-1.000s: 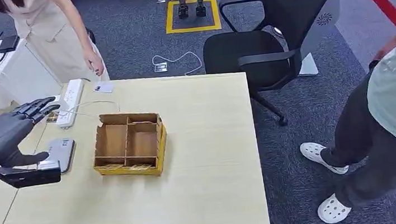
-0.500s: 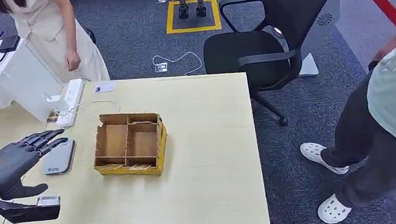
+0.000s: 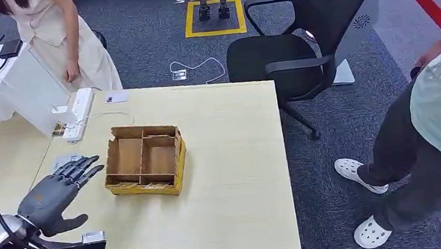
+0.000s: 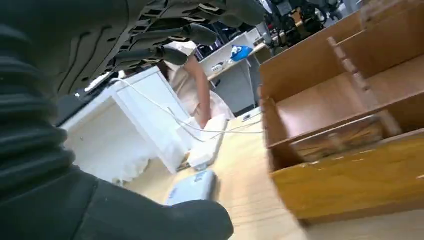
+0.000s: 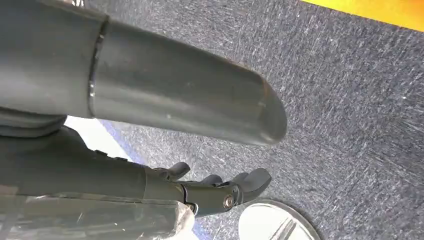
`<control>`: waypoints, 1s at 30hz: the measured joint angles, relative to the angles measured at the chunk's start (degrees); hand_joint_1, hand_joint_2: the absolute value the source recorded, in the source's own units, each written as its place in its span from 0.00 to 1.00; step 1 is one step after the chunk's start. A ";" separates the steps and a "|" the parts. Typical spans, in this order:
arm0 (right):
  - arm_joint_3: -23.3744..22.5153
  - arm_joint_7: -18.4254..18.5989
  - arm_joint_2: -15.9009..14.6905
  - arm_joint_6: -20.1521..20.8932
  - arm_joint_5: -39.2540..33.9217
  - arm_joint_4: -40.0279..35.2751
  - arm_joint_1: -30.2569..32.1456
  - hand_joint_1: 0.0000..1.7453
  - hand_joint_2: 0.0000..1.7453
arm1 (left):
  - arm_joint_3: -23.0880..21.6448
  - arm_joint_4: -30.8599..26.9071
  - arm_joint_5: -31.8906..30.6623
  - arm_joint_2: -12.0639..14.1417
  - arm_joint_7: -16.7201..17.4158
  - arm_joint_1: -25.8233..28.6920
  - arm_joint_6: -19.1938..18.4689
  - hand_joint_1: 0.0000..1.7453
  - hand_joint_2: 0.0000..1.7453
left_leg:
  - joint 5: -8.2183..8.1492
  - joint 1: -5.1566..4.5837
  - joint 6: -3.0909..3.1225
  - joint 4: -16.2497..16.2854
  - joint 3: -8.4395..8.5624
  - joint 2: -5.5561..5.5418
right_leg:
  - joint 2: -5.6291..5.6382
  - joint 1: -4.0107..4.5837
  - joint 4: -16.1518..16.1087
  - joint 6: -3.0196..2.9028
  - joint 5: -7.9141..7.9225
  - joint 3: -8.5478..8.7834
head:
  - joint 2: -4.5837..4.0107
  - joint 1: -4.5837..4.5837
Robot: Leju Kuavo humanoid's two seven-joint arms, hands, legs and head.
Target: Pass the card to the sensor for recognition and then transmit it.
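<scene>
The head view looks forward and down from high over the pale table (image 3: 228, 161); the left wrist view sits low and close behind the left hand (image 4: 100, 75), near the tabletop, facing the cardboard box (image 4: 350, 125); both share that box (image 3: 144, 160); the right wrist view faces down at the carpet (image 5: 350, 100).

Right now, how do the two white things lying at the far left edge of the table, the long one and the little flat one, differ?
The power strip is long and thick, while the small white card is tiny, flat and near square. The power strip has a white cable running from it across the table; the small white card has nothing attached. The power strip lies lengthwise along the table's left edge, the small white card just right of its far end. Both are white and lie untouched.
</scene>
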 joint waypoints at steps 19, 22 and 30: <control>-2.58 3.17 0.02 0.11 3.63 -2.32 1.04 0.00 0.00 | -4.16 4.88 -11.52 -16.51 6.40 -3.30 4.99 0.00 1.00 | 0.00 -0.01 0.01 0.01 0.01 0.01 | 0.01 -0.01 -0.02 0.00 0.00 -0.01 | 0.00 -0.02; -2.58 3.19 0.09 0.11 3.63 -2.32 1.09 0.00 0.00 | -4.57 6.27 -13.49 -18.09 8.11 -3.87 5.42 0.00 1.00 | -0.01 -0.01 0.01 0.01 0.01 0.01 | 0.00 -0.01 -0.02 0.00 0.00 -0.01 | 0.00 0.00; -2.64 3.17 0.17 0.13 4.18 -2.32 1.11 0.00 0.00 | -4.90 9.70 -17.31 -21.70 10.95 -4.55 5.90 0.00 1.00 | -0.01 -0.01 0.01 0.01 0.01 0.01 | 0.01 -0.01 -0.02 0.00 0.00 -0.01 | 0.00 -0.02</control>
